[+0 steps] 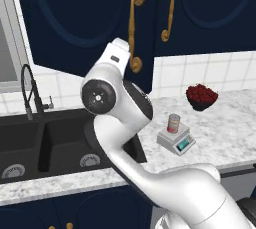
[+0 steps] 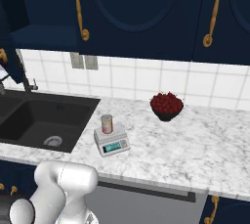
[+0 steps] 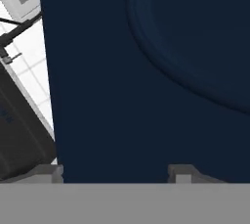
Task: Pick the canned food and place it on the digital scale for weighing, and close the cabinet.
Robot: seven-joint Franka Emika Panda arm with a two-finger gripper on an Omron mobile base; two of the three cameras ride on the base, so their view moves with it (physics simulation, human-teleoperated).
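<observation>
- Left base view: the can [image 1: 173, 123] stands upright on the scale [image 1: 176, 140], on the bench [image 1: 220, 123] well down and to the right of where the arm reaches. So the weighing step looks done and closing the cabinet is in hand. The arm is raised to the cabinet door [image 1: 80, 18], which hangs out over the sink [image 1: 45, 143]; the pincer itself is hidden behind the wrist.
- Right base view: the can [image 2: 107, 123] sits on the scale [image 2: 112, 141], with a bowl of red fruit [image 2: 166, 105] farther right. The door [image 2: 46, 38] shows at the left, swung out from the cabinet front.
- Hand view: the pincer [image 3: 115, 171] is right up against the navy door panel [image 3: 146, 71], fingers spread and holding nothing.
- Next, I judge, a steady push on the panel until the door shuts flush.
</observation>
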